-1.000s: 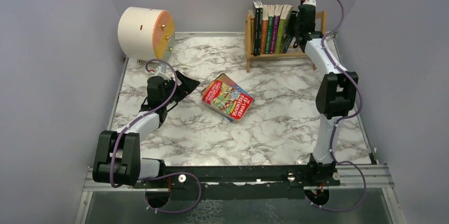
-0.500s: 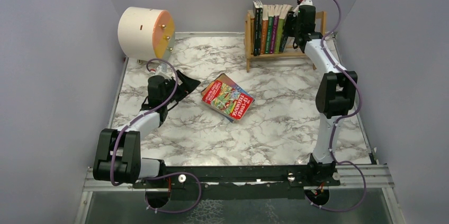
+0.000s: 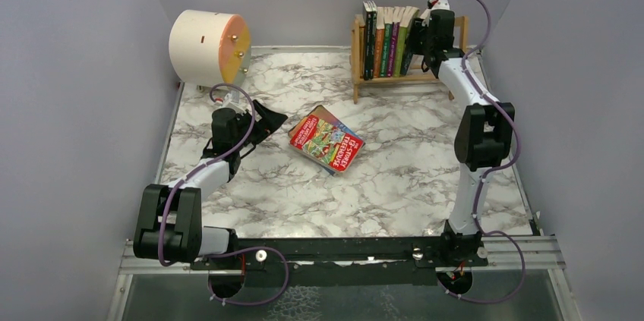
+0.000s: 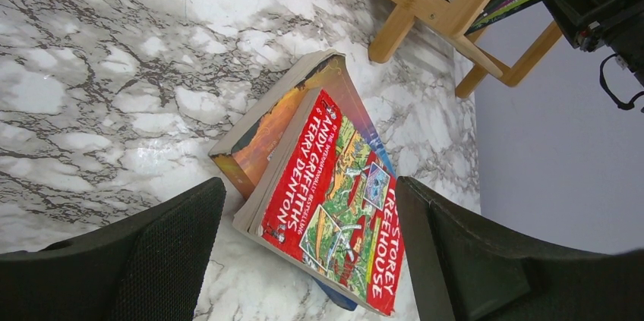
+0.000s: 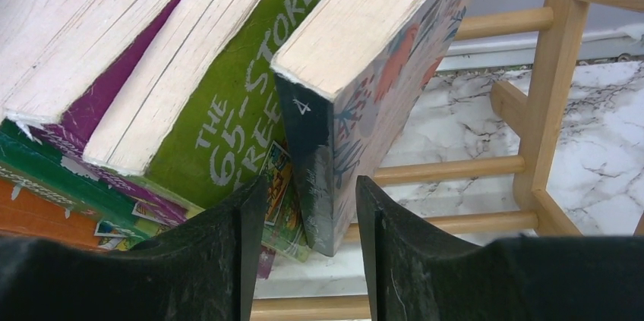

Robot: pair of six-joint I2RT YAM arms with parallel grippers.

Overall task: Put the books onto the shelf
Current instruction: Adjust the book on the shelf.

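Note:
Several books (image 3: 387,44) stand in the light-wood shelf (image 3: 357,55) at the back right. My right gripper (image 3: 419,42) is at their right end. In the right wrist view it (image 5: 311,184) is open and straddles the spine of a dark, tilted book (image 5: 364,93), with a gap on each side. That book leans on a green book (image 5: 250,86). A red book (image 3: 328,139) tops a small stack mid-table. In the left wrist view my open left gripper (image 4: 309,184) faces the red book (image 4: 334,207), which lies over an orange one (image 4: 266,131) and a blue one (image 4: 338,297).
A cream cylinder with an orange face (image 3: 206,48) stands at the back left. Grey walls close the table on three sides. The shelf's right end frame (image 5: 558,70) and its rails (image 5: 456,169) are bare beside the dark book.
My right gripper has shifted slightly left at the shelf, and the last book stands a bit more upright. The left arm and the stack have not moved.

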